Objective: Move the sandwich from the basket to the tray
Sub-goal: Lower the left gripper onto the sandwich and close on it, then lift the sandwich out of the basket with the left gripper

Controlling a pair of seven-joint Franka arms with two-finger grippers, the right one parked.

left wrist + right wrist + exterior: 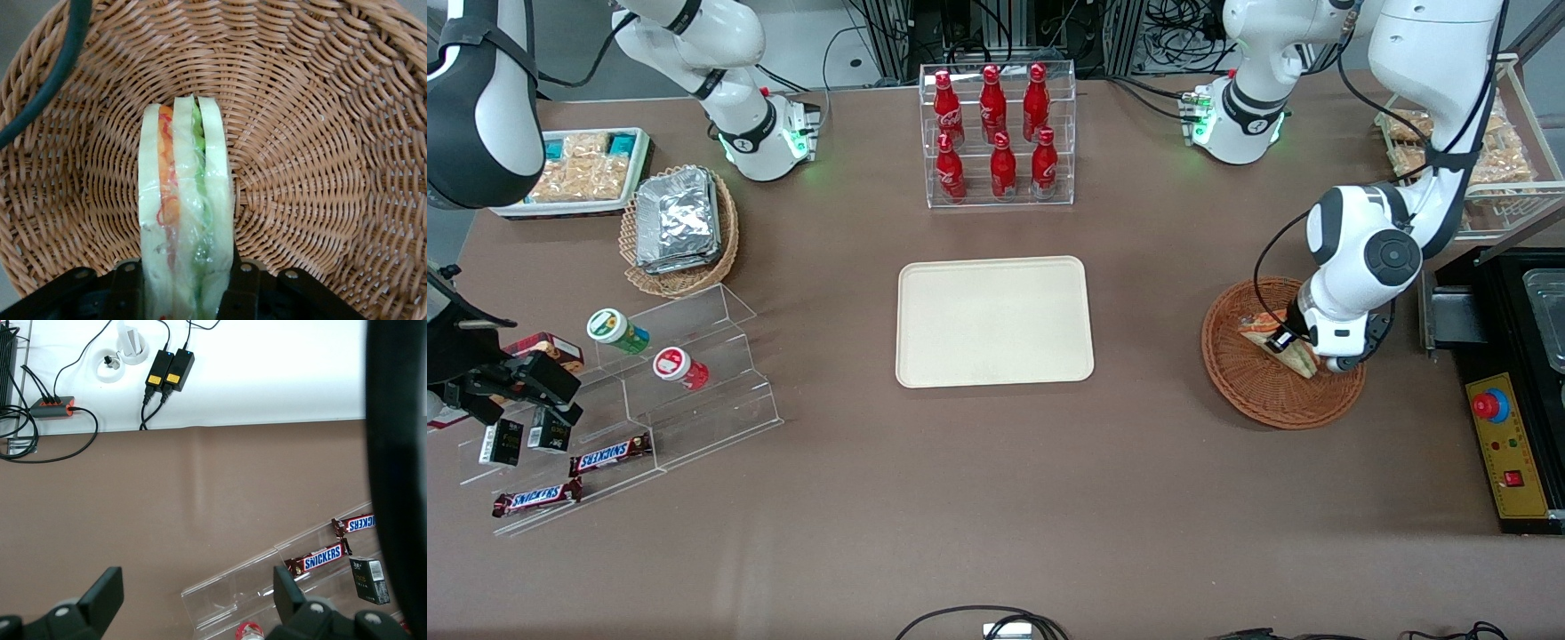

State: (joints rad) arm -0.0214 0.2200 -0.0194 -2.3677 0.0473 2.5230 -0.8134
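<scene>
The sandwich (1260, 332) is a wedge of pale bread in clear wrap with orange and green filling, standing on edge in the reddish-brown wicker basket (1249, 396) toward the working arm's end of the table. My left gripper (1294, 348) reaches down into the basket. In the left wrist view its black fingers (243, 287) press against both bread faces of the sandwich (183, 200), so the gripper (185, 297) is shut on it, with the woven basket floor (300, 173) all around. The cream-beige tray (994, 320) lies bare at the table's middle.
A clear rack of red bottles (1000, 133) stands farther from the front camera than the tray. A black control box with a red button (1507, 444) sits beside the basket. A tan basket of foil packets (680, 222) and an acrylic snack stand (667, 382) lie toward the parked arm's end.
</scene>
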